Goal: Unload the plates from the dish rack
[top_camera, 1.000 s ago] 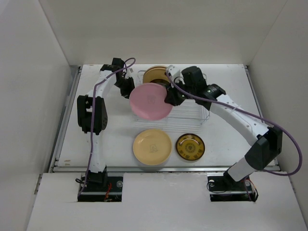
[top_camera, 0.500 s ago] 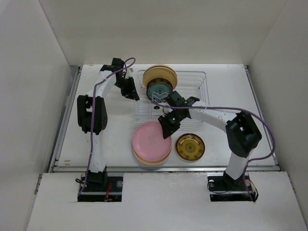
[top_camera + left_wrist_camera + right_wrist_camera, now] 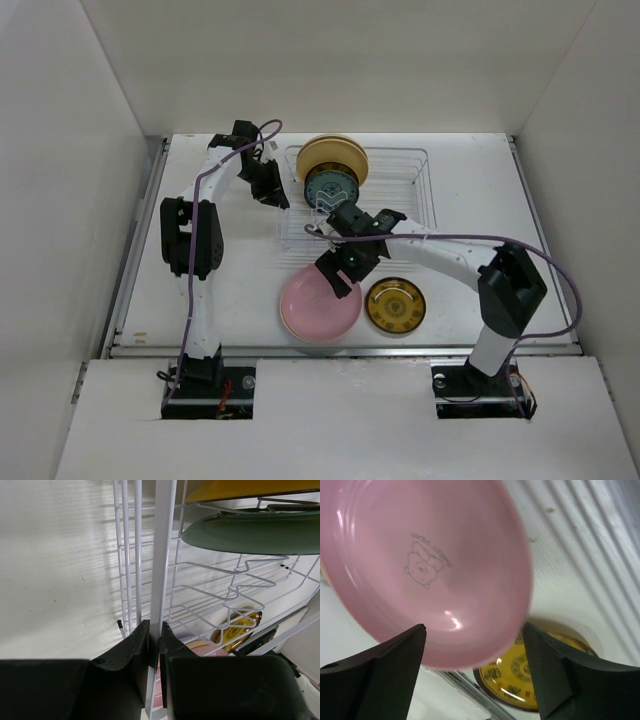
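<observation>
**Pink plate down at near edge, right pincer wide above it**

Right pincer [image 3: 473, 626] has its jaws spread wide and grips nothing; it hangs just over the far rim of the pink plate [image 3: 320, 308]. That plate lies on top of a tan plate, near the surface's front edge and just beside the yellow patterned plate [image 3: 394, 305]. Its right rim is blurred in the wrist view, so can't tell if it has fully settled.

Left pincer [image 3: 155, 635] is clamped shut on a side wire of the dish rack [image 3: 405, 170], likely to steady it. A tan plate [image 3: 333, 155] and a dark green plate [image 3: 330, 187] stand upright in the rack.

Risks:
- The pink plate may rock or slide toward the front edge if not seated flat.
- A finger could catch its rim on the way up and flip it, or knock it into the yellow one.
- If the left grip slips, the rack could shift when the next plate is pulled.
</observation>
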Robot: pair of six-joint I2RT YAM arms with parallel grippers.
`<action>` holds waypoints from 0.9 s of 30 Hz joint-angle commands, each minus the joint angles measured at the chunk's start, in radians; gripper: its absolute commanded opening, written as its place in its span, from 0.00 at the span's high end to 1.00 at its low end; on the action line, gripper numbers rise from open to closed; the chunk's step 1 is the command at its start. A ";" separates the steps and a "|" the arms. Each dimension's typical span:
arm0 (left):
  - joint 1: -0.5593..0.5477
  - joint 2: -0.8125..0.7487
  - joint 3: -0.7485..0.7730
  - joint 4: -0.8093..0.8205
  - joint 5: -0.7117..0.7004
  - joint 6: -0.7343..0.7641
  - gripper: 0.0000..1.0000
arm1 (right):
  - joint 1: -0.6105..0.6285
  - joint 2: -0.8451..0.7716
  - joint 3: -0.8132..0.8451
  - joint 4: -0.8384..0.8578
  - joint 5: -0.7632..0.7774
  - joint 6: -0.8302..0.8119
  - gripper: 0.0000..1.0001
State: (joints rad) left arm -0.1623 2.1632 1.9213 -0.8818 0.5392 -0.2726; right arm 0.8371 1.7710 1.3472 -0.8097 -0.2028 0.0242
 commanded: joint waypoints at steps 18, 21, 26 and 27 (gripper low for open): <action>0.026 0.006 0.050 -0.014 -0.099 0.010 1.00 | 0.144 -0.119 -0.177 0.153 0.095 0.059 0.51; 0.026 0.006 0.050 -0.025 -0.119 0.021 1.00 | 0.192 -0.067 -0.145 0.155 0.144 0.059 0.52; 0.026 -0.003 0.050 -0.025 -0.119 0.021 1.00 | 0.201 -0.015 -0.122 0.155 0.184 0.097 0.53; 0.026 -0.003 0.050 -0.025 -0.128 0.021 1.00 | 0.201 0.001 -0.122 0.146 0.204 0.108 0.53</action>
State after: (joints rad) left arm -0.1635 2.1666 1.9381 -0.8948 0.5064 -0.2443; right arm 1.0409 1.7470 1.1957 -0.6891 -0.0601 0.1028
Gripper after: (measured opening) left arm 0.072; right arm 0.470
